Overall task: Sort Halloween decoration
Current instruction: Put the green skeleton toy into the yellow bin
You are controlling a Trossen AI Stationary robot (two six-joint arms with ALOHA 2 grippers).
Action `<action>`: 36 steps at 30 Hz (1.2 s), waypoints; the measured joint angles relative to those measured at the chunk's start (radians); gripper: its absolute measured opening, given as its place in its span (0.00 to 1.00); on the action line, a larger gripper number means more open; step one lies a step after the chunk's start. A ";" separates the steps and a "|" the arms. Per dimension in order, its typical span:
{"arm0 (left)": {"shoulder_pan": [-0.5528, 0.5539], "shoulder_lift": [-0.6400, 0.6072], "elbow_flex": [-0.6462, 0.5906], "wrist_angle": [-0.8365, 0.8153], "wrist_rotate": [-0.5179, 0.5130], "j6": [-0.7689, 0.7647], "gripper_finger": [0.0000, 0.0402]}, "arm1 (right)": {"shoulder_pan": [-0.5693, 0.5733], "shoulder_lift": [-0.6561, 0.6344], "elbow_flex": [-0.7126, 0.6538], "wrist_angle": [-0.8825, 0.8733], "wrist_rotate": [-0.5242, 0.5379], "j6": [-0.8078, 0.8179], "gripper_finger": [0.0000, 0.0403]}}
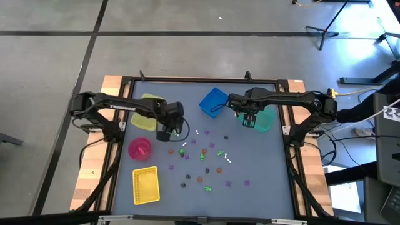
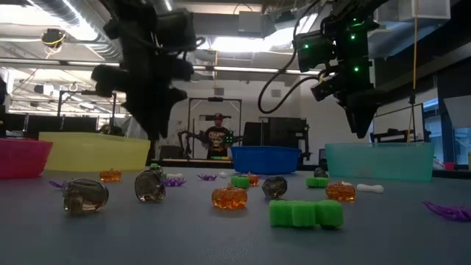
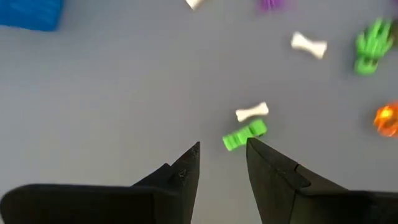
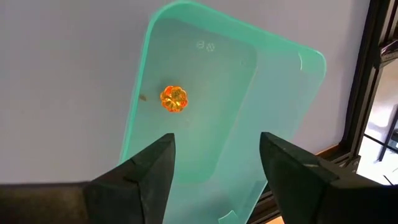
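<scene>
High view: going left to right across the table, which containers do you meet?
Pink bowl and yellow basket overlap, so their order is unclear; after them: yellow bin → blue bin → teal bin.

Grey tiled floor, bright ceiling lights

Grey table carries five coloured bins and scattered trinkets.
</scene>
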 joint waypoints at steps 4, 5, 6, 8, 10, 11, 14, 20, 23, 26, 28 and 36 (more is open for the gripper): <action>-0.013 0.049 0.000 0.002 -0.014 0.134 0.29 | 0.000 0.000 0.000 0.018 0.000 0.000 0.57; -0.019 0.060 0.000 0.002 -0.024 0.167 0.29 | 0.000 0.000 0.000 0.024 0.000 0.000 0.57; -0.024 0.071 0.000 0.002 -0.031 0.196 0.29 | 0.000 0.000 0.000 0.028 0.000 0.000 0.57; -0.034 0.092 0.000 0.001 -0.033 0.244 0.29 | 0.000 0.000 0.000 0.037 0.000 0.000 0.57; -0.041 0.112 0.000 0.002 -0.034 0.275 0.29 | 0.000 0.000 0.000 0.045 -0.001 0.000 0.57; -0.044 0.122 0.000 0.001 -0.034 0.286 0.29 | 0.000 0.000 0.000 0.045 -0.001 0.000 0.57; -0.051 0.149 0.000 0.005 -0.048 0.309 0.29 | 0.000 0.000 0.000 0.045 -0.001 0.000 0.57; -0.055 0.182 0.000 0.025 -0.086 0.309 0.29 | 0.000 0.000 0.000 0.045 -0.001 0.000 0.57; -0.055 0.193 0.000 0.025 -0.085 0.309 0.29 | 0.000 0.000 0.000 0.046 -0.008 0.000 0.57; -0.055 0.194 0.000 0.027 -0.070 0.309 0.29 | 0.000 0.000 0.000 0.048 -0.030 0.000 0.57; -0.055 0.194 0.000 0.027 -0.069 0.308 0.29 | 0.000 0.000 0.000 0.049 -0.049 0.000 0.57; -0.055 0.194 0.000 0.024 -0.067 0.291 0.20 | 0.000 0.000 0.000 0.049 -0.080 0.000 0.57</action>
